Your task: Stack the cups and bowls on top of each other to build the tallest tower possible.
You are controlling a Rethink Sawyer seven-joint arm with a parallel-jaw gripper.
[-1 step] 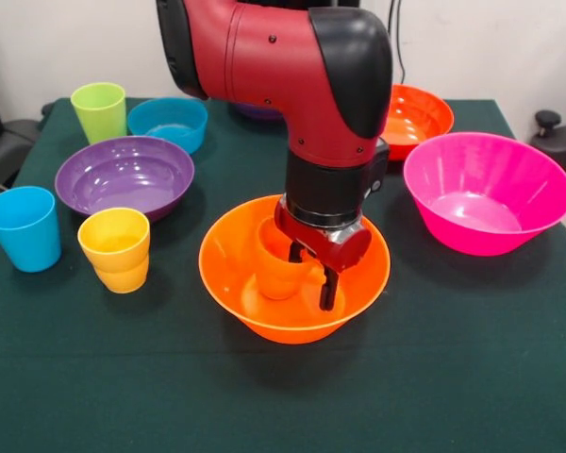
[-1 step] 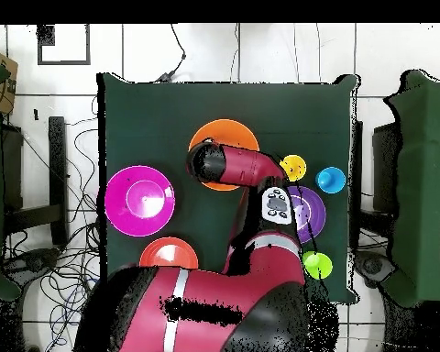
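Observation:
The wide orange bowl sits mid-table with the small orange cup upright inside it. My gripper hangs down into the bowl, open, one finger inside the cup and the other outside its right wall. In the overhead view the arm hides the gripper and the orange cup. A purple bowl lies at the left, with the yellow cup and blue cup in front of it. The lime green cup and small blue bowl stand behind it.
The wide pink bowl stands right of the orange bowl, with the red-orange bowl behind it. A sliver of another purple bowl shows behind the arm. The green cloth covers the table.

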